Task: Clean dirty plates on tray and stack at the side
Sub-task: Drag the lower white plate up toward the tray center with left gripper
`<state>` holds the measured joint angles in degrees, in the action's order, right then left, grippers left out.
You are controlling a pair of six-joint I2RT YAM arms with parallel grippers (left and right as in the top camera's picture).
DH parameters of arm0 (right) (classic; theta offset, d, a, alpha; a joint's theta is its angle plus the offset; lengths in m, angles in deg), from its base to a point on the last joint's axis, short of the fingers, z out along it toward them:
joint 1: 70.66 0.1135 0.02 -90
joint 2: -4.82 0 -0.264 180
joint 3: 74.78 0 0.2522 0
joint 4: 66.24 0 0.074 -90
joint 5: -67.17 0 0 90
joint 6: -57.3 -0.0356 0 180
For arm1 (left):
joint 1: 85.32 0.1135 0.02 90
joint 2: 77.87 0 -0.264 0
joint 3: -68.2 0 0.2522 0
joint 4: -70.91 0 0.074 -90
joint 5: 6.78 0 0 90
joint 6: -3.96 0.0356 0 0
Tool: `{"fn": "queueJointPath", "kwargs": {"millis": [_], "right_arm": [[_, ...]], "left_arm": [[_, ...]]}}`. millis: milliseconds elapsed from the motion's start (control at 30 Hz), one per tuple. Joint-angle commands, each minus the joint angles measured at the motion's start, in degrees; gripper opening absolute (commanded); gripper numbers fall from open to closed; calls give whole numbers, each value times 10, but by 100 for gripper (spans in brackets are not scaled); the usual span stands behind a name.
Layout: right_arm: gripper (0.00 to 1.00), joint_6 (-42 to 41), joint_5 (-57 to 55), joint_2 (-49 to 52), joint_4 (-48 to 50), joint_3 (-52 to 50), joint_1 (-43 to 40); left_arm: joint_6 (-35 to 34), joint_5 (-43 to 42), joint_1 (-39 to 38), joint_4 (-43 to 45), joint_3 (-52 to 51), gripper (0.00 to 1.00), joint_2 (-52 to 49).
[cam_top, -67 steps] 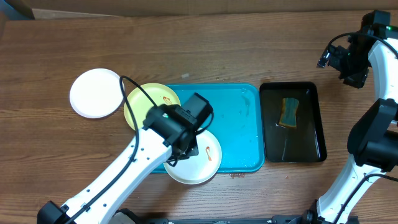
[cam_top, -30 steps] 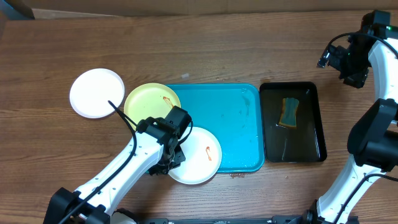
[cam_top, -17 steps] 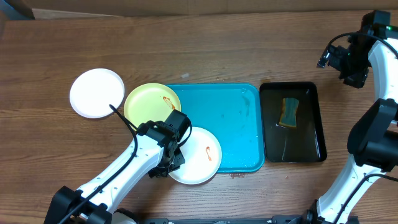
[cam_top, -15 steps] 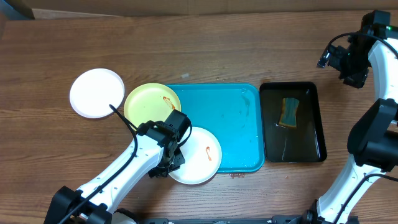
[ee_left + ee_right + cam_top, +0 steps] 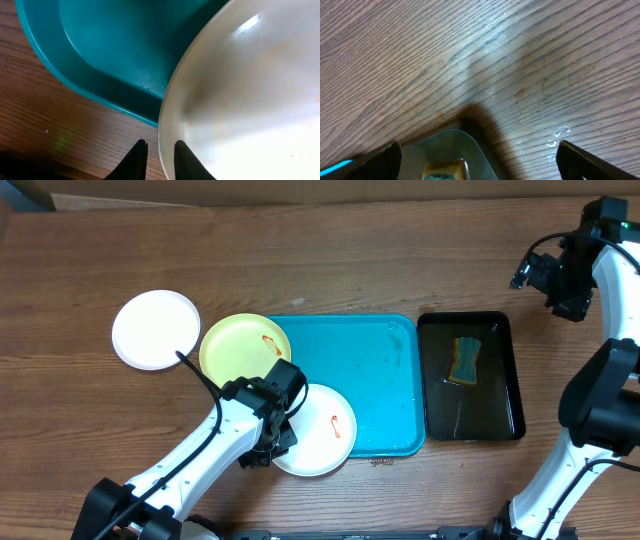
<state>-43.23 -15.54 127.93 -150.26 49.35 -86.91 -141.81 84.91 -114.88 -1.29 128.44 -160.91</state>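
Straddling the left rim of the near plate (image 5: 250, 100), the left end effector (image 5: 159, 150) is sitting low at the tray's (image 5: 385, 380) front-left corner. In the left wrist view one dark fingertip (image 5: 139, 159) is standing outside the rim and the other inside it, over the plate's white surface. The two are only narrowly apart, and I cannot tell whether they are already pinching the rim. This plate is lying partly in the tray and is overhanging its front edge toward the counter (image 5: 350, 260). An orange smear is showing right of its centre, away from the end effector.

The yellow plate (image 5: 240, 348) is resting over the tray's far-left corner, just behind the left arm's wrist, and is carrying a small orange smear near its right edge. The left plate (image 5: 155, 330), white, is lying on the counter just beside the yellow one, outside the tray.

The right end effector (image 5: 479, 157) is hovering with its fingers spread wide and holding nothing, well apart from every plate, beyond the far-right corner of the black tray (image 5: 495, 415). A sponge (image 5: 465, 360) is lying in that tray.
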Motion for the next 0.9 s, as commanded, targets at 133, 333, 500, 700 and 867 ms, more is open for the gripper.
{"fn": "queueJointPath", "kwargs": {"millis": [133, 333, 500, 700, 867], "right_arm": [[100, -2, 3, -15, 2, 10, -2], [100, -2, 3, -15, 2, 10, -2], [100, -2, 3, -15, 2, 10, -2], [100, -2, 3, -15, 2, 10, -2], [100, -2, 3, -15, 2, 10, -2]], "left_arm": [[-16, -6, 3, 4, -7, 19, -1], [-16, -14, 3, 21, -21, 15, -1], [-16, -16, 3, 22, -21, 15, -1], [-15, -16, 3, 22, -21, 8, -1], [-14, -17, 3, 22, -21, 7, -1]]}}
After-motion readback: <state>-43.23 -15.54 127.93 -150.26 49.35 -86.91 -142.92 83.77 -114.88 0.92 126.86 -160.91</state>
